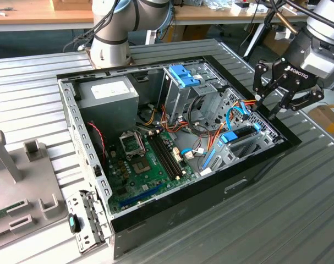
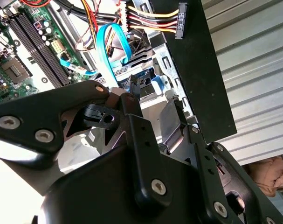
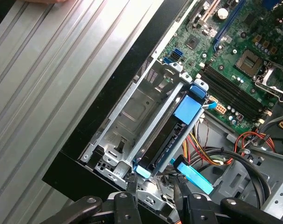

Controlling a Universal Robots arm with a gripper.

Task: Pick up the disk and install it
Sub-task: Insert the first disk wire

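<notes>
Ribbed table [image 1: 299, 209]; disk [image 1: 241, 134] inside computer case [image 1: 78, 129]

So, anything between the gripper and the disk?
Nothing visible directly between them. The gripper, open, hangs over one end of the disk, which lies in the silver bay. A thin blue cable runs right beside one fingertip, probably close enough to snag.
</notes>
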